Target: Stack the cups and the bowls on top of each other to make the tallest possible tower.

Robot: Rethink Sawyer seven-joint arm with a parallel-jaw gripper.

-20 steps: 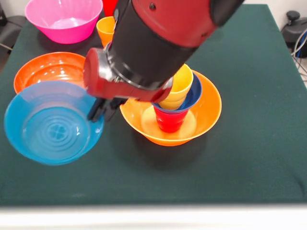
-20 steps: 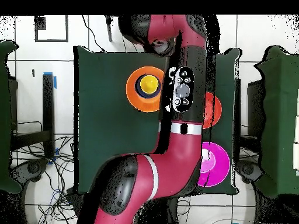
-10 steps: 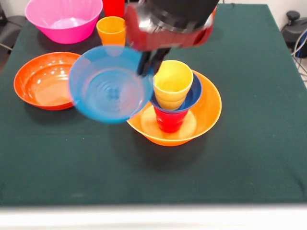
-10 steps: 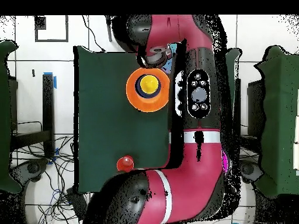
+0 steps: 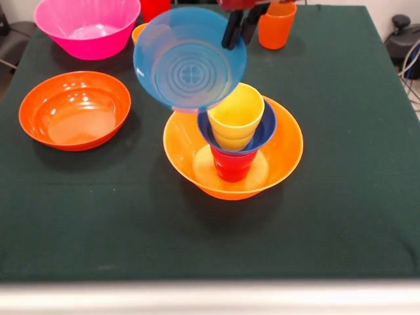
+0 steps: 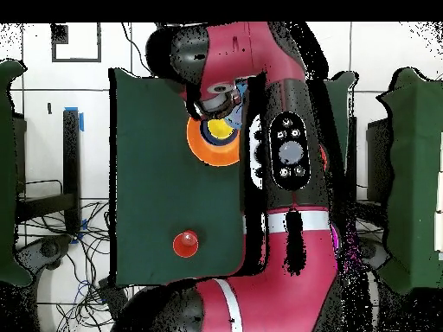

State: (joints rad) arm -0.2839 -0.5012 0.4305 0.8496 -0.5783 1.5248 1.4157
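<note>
Red-and-black robot arm (image 6: 285, 164) stretched over the dark green table (image 6: 156, 173)
Its far end covers part of a wide glossy orange bowl (image 6: 208, 151) holding a yellow cup (image 6: 218, 131); a red cup (image 6: 185, 244) stands well apart.

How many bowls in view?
5: pink plastic bowl top left; shallow orange-red bowl left; light blue bowl in the fingers; small dark blue bowl and big yellow-orange bowl in the tower.
</note>
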